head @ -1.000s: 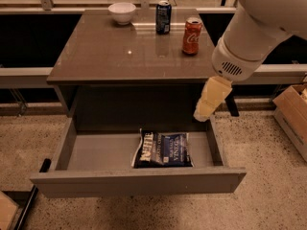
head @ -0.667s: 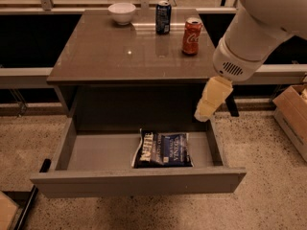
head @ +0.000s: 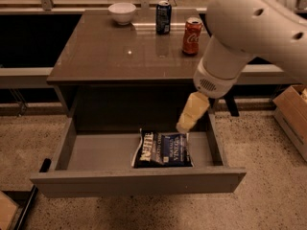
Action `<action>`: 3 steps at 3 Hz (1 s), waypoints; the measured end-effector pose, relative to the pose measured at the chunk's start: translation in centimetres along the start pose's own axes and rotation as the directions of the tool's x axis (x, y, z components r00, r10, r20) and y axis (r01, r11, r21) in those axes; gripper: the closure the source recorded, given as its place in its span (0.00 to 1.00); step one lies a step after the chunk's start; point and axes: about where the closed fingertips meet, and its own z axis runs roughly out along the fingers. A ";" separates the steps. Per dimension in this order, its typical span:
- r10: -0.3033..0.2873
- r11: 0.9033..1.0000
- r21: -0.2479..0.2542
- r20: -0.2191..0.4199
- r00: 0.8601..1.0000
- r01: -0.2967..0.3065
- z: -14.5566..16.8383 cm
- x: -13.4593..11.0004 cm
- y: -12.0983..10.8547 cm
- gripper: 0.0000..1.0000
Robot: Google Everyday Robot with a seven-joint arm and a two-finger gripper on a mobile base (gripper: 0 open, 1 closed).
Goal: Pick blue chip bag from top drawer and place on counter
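The blue chip bag (head: 163, 150) lies flat on the floor of the open top drawer (head: 98, 153), right of its middle, with white lettering facing up. My gripper (head: 184, 124), cream coloured, hangs from the big white arm and points down and left. Its tip is just above the bag's upper right corner, under the front edge of the counter (head: 115, 54). It holds nothing that I can see.
On the counter stand a white bowl (head: 122, 12), a dark blue soda can (head: 163, 17) and a red soda can (head: 192, 29), the red can nearer the front. A cardboard box (head: 293, 113) sits on the floor at the right. A black bar (head: 32, 191) lies by the drawer's left front corner.
My gripper has moved left and down, from beside the drawer's right side to just above the bag's upper right corner. The bag and cans have not moved.
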 end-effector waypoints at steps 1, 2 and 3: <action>0.107 0.990 -0.092 -0.040 0.993 -0.111 5.3 0.2 1.1 0.00; 0.214 0.963 -0.152 -0.072 0.974 -0.223 10.2 0.7 2.1 0.00; 0.309 0.927 -0.197 -0.086 0.947 -0.320 14.9 1.0 3.6 0.00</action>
